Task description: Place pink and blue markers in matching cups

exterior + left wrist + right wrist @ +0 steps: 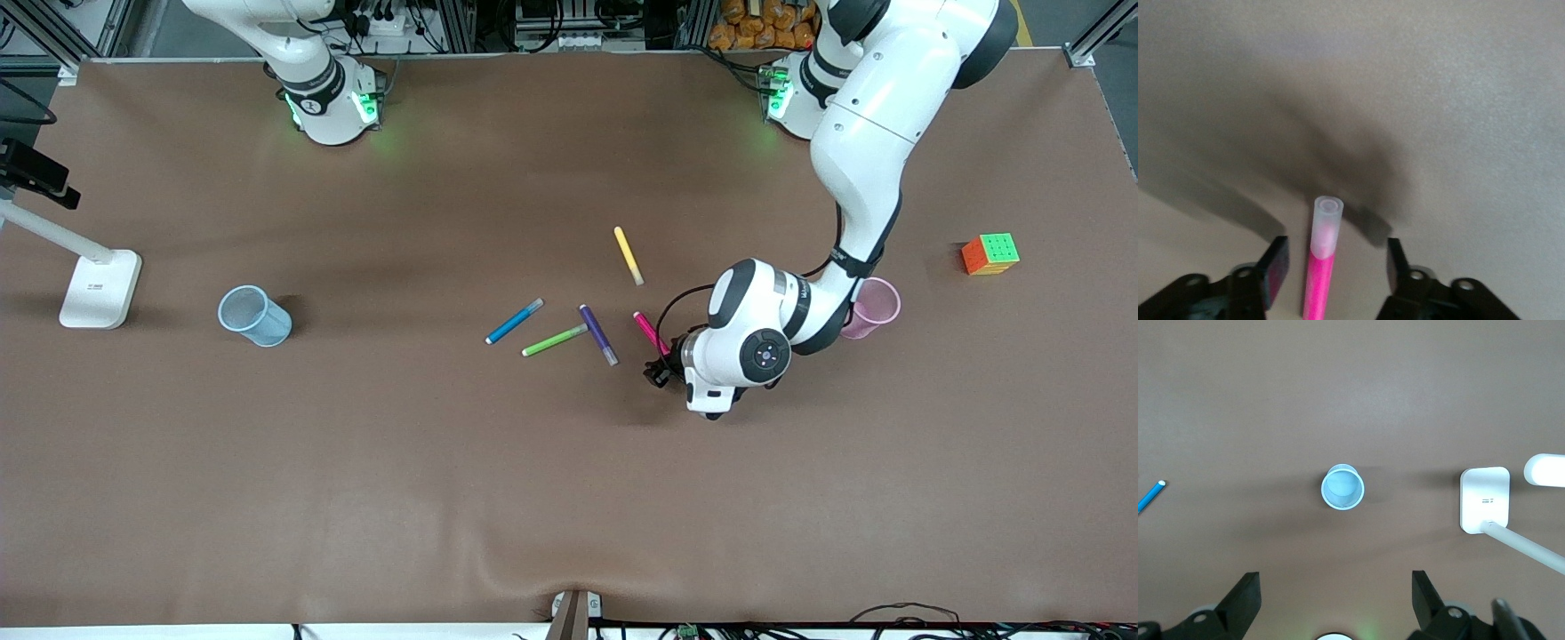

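The pink marker (649, 331) lies on the table mid-way along it, and its pale cap end shows in the left wrist view (1326, 220). My left gripper (660, 364) is low over it and open, a finger on each side of the marker (1335, 267), not touching. The pink cup (876, 302) stands toward the left arm's end, partly hidden by the left arm. The blue marker (514, 321) lies beside the other pens. The blue cup (254, 316) stands toward the right arm's end. My right gripper (1336, 600) is open and empty, high over the table near the blue cup (1343, 487).
A green pen (555, 340), a purple pen (598, 334) and a yellow pen (628, 255) lie close to the pink marker. A colour cube (989, 254) sits toward the left arm's end. A white lamp base (100, 289) stands beside the blue cup.
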Controlling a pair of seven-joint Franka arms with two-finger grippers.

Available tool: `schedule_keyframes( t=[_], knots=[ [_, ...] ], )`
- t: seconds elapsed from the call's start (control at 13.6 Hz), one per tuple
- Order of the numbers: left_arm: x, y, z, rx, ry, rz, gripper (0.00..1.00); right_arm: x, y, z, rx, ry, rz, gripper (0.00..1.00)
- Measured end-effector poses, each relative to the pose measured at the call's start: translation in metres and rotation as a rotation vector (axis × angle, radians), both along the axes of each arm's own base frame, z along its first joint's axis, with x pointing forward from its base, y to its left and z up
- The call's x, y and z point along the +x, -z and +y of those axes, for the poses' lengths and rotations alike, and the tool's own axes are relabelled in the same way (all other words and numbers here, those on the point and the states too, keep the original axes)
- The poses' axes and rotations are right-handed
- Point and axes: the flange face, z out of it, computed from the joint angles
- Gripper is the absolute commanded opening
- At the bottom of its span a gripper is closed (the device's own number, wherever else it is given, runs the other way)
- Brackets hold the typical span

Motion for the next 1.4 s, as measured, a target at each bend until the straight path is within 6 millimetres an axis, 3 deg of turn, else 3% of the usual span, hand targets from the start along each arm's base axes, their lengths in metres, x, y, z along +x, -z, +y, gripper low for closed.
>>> schedule_keyframes(
  t=[0.15, 0.22, 0.51, 0.81, 0.95, 1.17, 1.4],
  knots=[
    [0.000, 0.000, 0.000, 0.000, 0.001, 0.000, 0.05, 0.000, 0.000, 0.000, 0.000, 0.000, 0.000, 1.00],
    [0.001, 0.000, 0.000, -0.001, 0.001, -0.002, 0.00, 0.000, 0.000, 0.000, 0.000, 0.000, 0.000, 1.00],
    [0.001, 0.000, 0.000, -0.001, 0.001, -0.002, 0.00, 0.003, 0.005, -0.001, 0.000, 0.001, 0.011, 1.00],
    [0.008, -0.011, 0.008, 0.010, 0.002, -0.009, 0.00, 0.018, 0.032, -0.002, 0.001, 0.002, 0.062, 1.00],
    [0.022, -0.042, 0.029, 0.059, 0.019, -0.031, 0.00, 0.037, 0.070, -0.002, 0.001, 0.001, 0.130, 1.00],
    [0.038, -0.114, 0.071, 0.130, 0.026, -0.066, 0.00, 0.061, 0.124, -0.006, -0.008, 0.003, 0.213, 1.00],
    [0.039, -0.168, 0.108, 0.221, 0.048, -0.083, 0.00, 0.066, 0.135, -0.003, -0.001, 0.018, 0.227, 1.00]
  ],
)
